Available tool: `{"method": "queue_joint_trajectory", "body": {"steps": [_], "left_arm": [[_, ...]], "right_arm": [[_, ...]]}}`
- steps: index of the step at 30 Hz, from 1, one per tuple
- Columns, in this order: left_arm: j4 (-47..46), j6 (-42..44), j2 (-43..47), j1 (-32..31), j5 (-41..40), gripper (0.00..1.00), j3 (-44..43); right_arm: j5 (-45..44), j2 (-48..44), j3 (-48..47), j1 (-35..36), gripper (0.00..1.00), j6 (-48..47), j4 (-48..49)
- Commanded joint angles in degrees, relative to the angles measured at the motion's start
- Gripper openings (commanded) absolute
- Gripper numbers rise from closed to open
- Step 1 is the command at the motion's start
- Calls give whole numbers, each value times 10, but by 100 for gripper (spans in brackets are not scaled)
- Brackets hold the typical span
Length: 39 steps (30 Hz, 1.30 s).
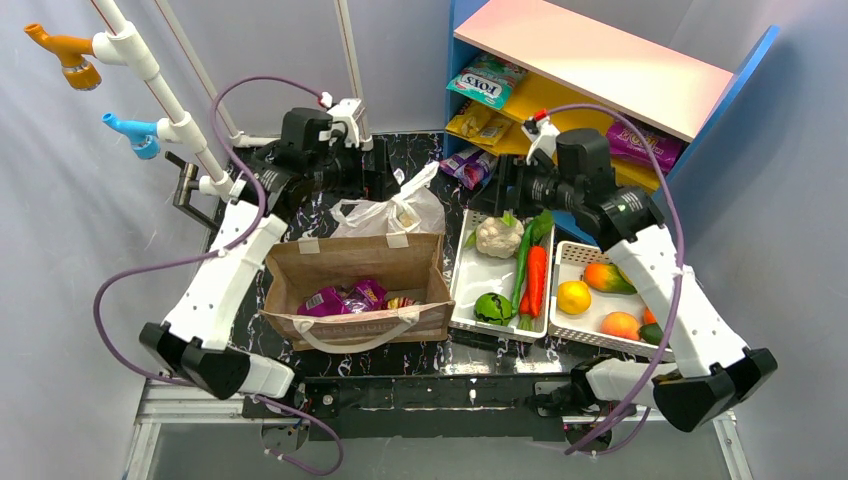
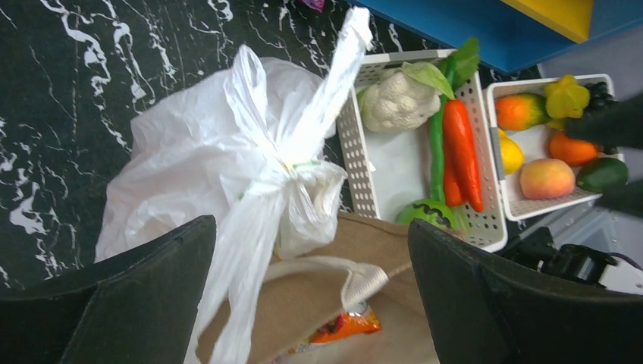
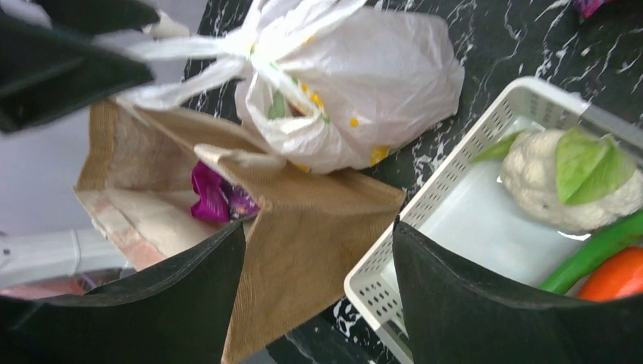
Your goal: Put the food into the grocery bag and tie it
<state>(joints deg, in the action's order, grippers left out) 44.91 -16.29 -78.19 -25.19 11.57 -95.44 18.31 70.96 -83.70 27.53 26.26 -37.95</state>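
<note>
The white plastic grocery bag (image 1: pixel 388 214) lies on the black marble table behind the brown paper bag, its handles twisted into a knot (image 2: pixel 284 171). Yellow and green shapes of the food (image 3: pixel 303 95) show faintly through the plastic; no single fruit can be made out. My left gripper (image 1: pixel 390 182) hovers over the bag (image 2: pixel 182 167) with its jaws (image 2: pixel 311 227) wide open, and one loose handle strip (image 2: pixel 243 258) hangs between them. My right gripper (image 1: pixel 498 193) is open and empty (image 3: pixel 318 227), to the right of the bag (image 3: pixel 379 68).
A brown paper bag (image 1: pixel 350 290) holding snack packets stands in front of the plastic bag. A white basket (image 1: pixel 470 290) with cauliflower, carrots and greens and a second basket (image 1: pixel 570 255) with fruit sit at the right. A blue shelf (image 1: pixel 600 60) stands behind.
</note>
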Motion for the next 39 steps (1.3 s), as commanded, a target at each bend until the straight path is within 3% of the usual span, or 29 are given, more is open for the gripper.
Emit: {"method": "queue_joint_trajectory", "body": {"steps": [1, 7, 15, 23, 27, 29, 31, 33, 35, 39], "left_arm": [[-14, 52, -36, 1, 3, 98, -46], [-15, 61, -66, 1, 7, 98, -64], [-10, 95, -74, -13, 17, 98, -40], [-16, 107, -85, -36, -26, 98, -13], [-21, 105, -92, -41, -34, 98, -9], [-17, 108, -97, -43, -40, 98, -12], [-10, 117, -99, -48, -64, 98, -11], [-9, 133, -95, -53, -83, 98, -1], [-9, 150, -95, -59, -92, 98, 8], [-4, 160, -114, -60, -97, 98, 13]], "right_arm": [[22, -50, 43, 21, 79, -21, -5], [1, -95, 96, 103, 81, -46, 12], [-52, -59, 88, 204, 85, -46, 13], [-132, -5, 69, 238, 85, -4, -5], [-129, 14, 65, 244, 71, -8, -5], [-133, 21, 62, 245, 51, -12, -16], [-140, 22, 63, 245, 23, -17, -28], [-147, 17, 66, 245, 8, -25, -40], [-153, 9, 72, 245, 2, -29, -46], [-161, -10, 90, 245, 1, -36, -40]]}}
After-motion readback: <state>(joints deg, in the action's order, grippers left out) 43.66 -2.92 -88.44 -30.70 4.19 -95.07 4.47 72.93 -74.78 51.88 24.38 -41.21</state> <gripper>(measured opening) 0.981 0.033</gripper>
